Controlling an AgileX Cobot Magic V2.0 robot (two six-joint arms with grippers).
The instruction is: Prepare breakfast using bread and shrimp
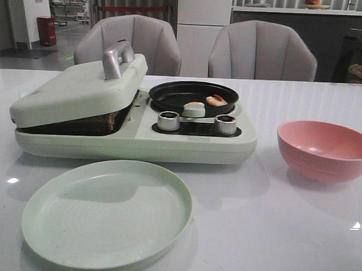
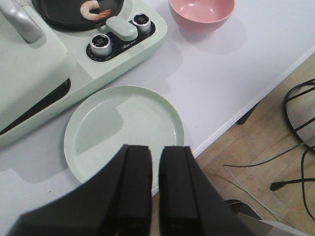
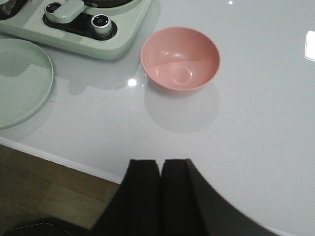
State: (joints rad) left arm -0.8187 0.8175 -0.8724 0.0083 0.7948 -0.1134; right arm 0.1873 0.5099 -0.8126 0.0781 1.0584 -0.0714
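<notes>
One shrimp (image 1: 217, 100) is sitting in the little black pan (image 1: 171, 94) on the cooker (image 1: 138, 142), so that bit looks started. No bread visible, maybe under the nearly shut lid (image 1: 75, 92). Green plate (image 1: 105, 213) and pink bowl (image 1: 324, 148) hold nothing. Left gripper (image 2: 155, 182) and right gripper (image 3: 161, 191) both slightly open, holding nothing, hanging back by the table edge.

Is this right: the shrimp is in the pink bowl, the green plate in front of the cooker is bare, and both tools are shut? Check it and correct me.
Two parts are wrong. The shrimp lies in the black round pan on the cooker, as the front view shows; the pink bowl holds nothing. The green plate is bare, and the left tool and right tool are slightly open.
</notes>
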